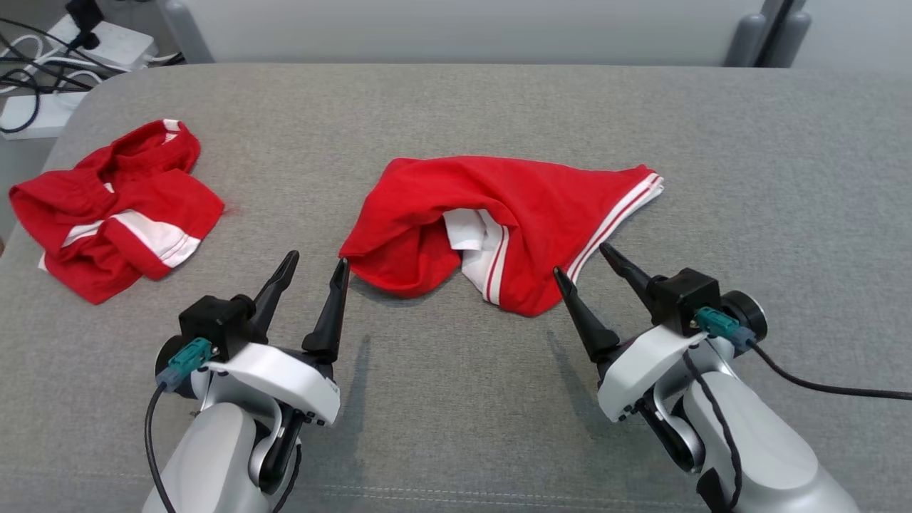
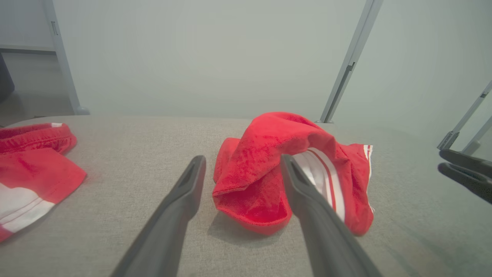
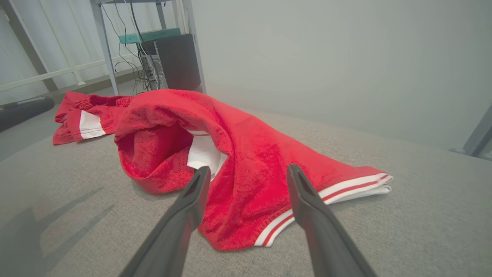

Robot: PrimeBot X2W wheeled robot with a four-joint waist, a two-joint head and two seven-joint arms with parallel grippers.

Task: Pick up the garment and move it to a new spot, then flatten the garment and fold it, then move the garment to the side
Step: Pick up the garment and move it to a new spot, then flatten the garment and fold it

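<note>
A crumpled red garment (image 1: 499,221) with white and red stripe trim lies in the middle of the grey table (image 1: 456,399). My left gripper (image 1: 317,262) stands open just off its near-left corner, nothing between the fingers. In the left wrist view that gripper (image 2: 242,161) frames the garment's (image 2: 261,173) bunched left end. My right gripper (image 1: 581,261) is open at the near-right hem, fingertips at the striped edge. The right wrist view has this gripper (image 3: 248,173) spread over the garment's (image 3: 246,154) striped hem, not closed on it.
A second red garment (image 1: 114,217) with white panels lies bunched at the table's far left; it appears as well in the left wrist view (image 2: 30,169) and right wrist view (image 3: 88,115). Power strips and cables (image 1: 64,50) sit beyond the table's left corner.
</note>
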